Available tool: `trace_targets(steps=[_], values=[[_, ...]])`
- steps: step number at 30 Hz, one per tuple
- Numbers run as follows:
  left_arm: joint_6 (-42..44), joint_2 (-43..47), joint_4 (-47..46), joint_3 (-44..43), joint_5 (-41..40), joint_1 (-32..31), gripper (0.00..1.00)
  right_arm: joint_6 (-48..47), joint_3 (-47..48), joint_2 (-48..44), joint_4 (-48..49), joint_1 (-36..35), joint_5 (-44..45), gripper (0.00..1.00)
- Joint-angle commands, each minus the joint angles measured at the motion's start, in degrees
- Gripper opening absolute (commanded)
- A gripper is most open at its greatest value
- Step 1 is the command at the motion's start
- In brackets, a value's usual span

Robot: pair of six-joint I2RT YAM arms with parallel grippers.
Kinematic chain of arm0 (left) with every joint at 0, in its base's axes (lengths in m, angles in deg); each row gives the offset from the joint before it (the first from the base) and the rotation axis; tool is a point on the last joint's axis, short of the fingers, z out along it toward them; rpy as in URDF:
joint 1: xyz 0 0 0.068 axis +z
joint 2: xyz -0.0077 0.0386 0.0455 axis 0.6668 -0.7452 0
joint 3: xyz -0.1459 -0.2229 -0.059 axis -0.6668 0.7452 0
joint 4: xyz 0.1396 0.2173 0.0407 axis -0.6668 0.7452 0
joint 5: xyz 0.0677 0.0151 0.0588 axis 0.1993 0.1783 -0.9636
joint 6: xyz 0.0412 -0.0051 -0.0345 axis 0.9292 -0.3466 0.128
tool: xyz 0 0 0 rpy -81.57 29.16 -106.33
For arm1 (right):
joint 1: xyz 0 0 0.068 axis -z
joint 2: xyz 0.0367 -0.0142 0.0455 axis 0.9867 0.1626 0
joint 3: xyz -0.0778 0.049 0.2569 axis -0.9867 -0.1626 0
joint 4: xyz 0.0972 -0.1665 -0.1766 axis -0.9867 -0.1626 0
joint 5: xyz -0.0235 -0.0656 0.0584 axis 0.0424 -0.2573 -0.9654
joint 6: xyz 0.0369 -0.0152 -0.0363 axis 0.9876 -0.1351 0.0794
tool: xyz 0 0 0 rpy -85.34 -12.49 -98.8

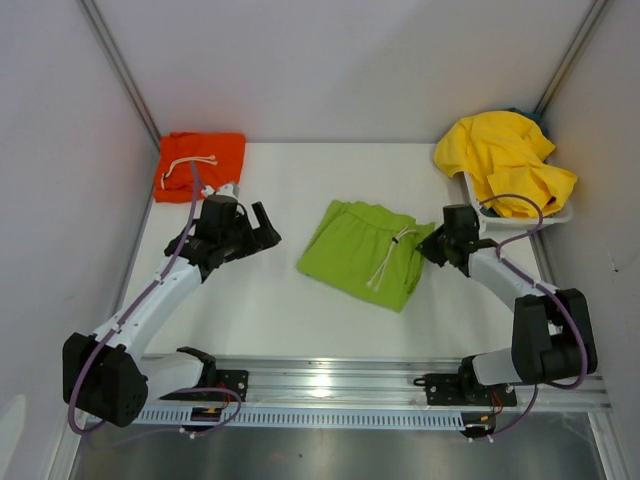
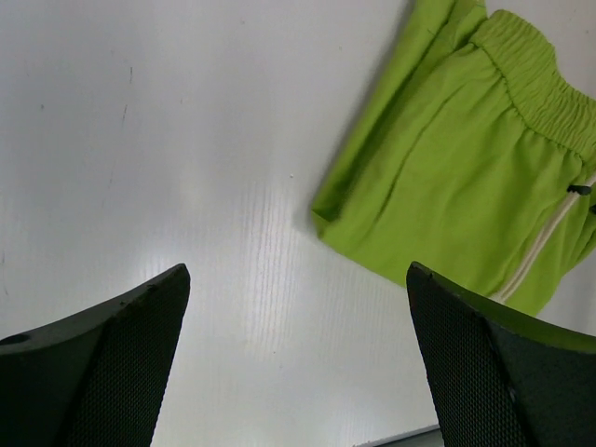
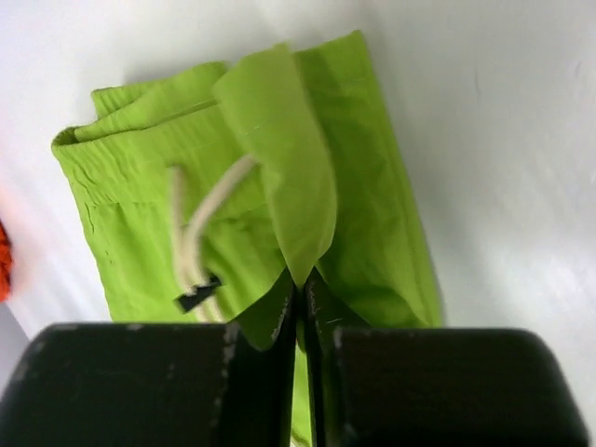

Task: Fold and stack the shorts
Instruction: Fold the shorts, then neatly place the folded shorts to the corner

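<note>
Yellow fabric shorts [image 1: 505,160] are hiding most of the far-right white tray [image 1: 555,217]. The right gripper [image 3: 300,298] is clamping the right edge of the mid-table lime green fabric shorts [image 1: 365,252]; the left gripper [image 1: 265,228] is gaping wide, holding nothing.

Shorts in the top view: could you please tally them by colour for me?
Folded orange fabric shorts: 1
Lime green fabric shorts: 1
Yellow fabric heap in the white bin: at least 1; pieces cannot be told apart
Total: at least 3
</note>
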Motion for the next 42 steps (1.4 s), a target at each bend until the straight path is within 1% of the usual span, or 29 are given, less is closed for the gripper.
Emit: trace_targets(steps=[1,2,3,4,5,6,7,8,10,12,15,17,19,23,26,27,29,30,32,35,36,38,42], values=[[-1.93,-1.41,-4.80,1.98,2.27,-0.07,0.98,-19.42,5.04,4.77,-2.37,5.62,-15.82,0.08],[-2.19,-2.28,-5.33,2.07,2.71,-0.15,0.98,-21.18,8.44,6.46,-3.95,5.89,-16.82,0.40],[-2.28,-2.73,-6.38,2.24,2.89,-0.24,0.98,-23.81,9.96,8.13,-6.75,5.55,-17.26,0.54],[-2.46,-3.17,-6.74,2.07,2.98,-0.33,0.98,-24.88,10.93,9.36,-7.30,4.93,-17.61,0.62],[-2.37,-3.61,-7.18,2.16,2.89,-0.42,0.98,-25.23,11.29,9.98,-7.65,4.32,-16.31,0.79],[-2.11,-4.57,-8.05,2.07,3.24,-0.51,0.98,-25.41,10.59,9.55,-7.65,3.88,-15.60,0.86],[-1.85,-5.01,-8.58,2.07,3.42,-0.51,0.99,-25.68,9.72,7.90,-6.52,3.44,-14.99,0.97],[-1.15,-5.80,-9.98,1.89,3.77,-0.51,0.99,-25.33,7.19,6.57,-5.73,3.35,-14.81,1.00],[-0.53,-6.51,-12.27,2.51,5.52,-0.51,0.99,-25.06,4.19,3.59,-2.48,3.78,-15.59,0.99],[-0.09,-7.82,-15.77,3.12,7.80,-0.59,0.99,-24.89,1.20,-0.02,-1.42,3.96,-16.03,1.00],[0.35,-10.37,-21.65,4.00,10.44,-0.68,0.99,-25.76,-0.04,-3.01,-2.28,3.44,-16.65,0.99],[1.14,-12.82,-23.78,3.30,11.07,-1.64,0.99,-26.72,-0.13,-5.11,-3.34,3.08,-14.99,1.00],[1.75,-15.11,-23.88,1.55,10.89,-2.61,0.99,-27.08,-1.01,-6.88,-3.79,3.08,-15.15,1.00],[3.60,-24.06,-20.46,-5.47,9.75,-5.77,0.99,-26.47,-1.28,-9.70,-5.36,4.05,-15.25,0.99],[5.44,-28.12,-20.36,-8.38,8.52,-6.22,0.99,-25.51,-1.80,-11.01,-8.97,4.05,-14.11,0.99],[6.67,-29.35,-19.67,-11.26,8.61,-6.22,0.99,-24.72,-2.24,-11.54,-10.19,3.96,-13.67,0.99],[9.65,-33.57,-14.94,-14.44,7.91,-6.13,0.99,-24.01,-4.60,-13.82,-10.56,4.05,-13.40,1.00],[10.36,-34.63,-14.39,-17.24,7.73,-6.13,0.99,-23.22,-5.57,-14.61,-10.29,4.22,-13.66,1.00],[11.25,-36.30,-15.69,-17.62,9.13,-5.78,0.99,-22.69,-7.51,-16.46,-9.33,4.40,-14.71,0.99],[10.99,-36.92,-18.51,-16.65,12.12,-5.43,0.99,-21.29,-11.89,-16.03,-5.57,4.75,-16.82,0.99],[10.99,-37.10,-18.60,-16.65,12.47,-5.43,0.99,-20.94,-12.87,-15.94,-4.41,4.75,-18.83,0.99],[10.99,-37.97,-18.70,-17.18,13.09,-5.52,0.99,-19.18,-14.72,-15.68,-1.69,4.49,-20.07,1.00],[10.37,-39.64,-19.57,-18.15,14.93,-5.52,0.99,-17.51,-17.27,-14.62,2.62,3.88,-20.69,1.00]])
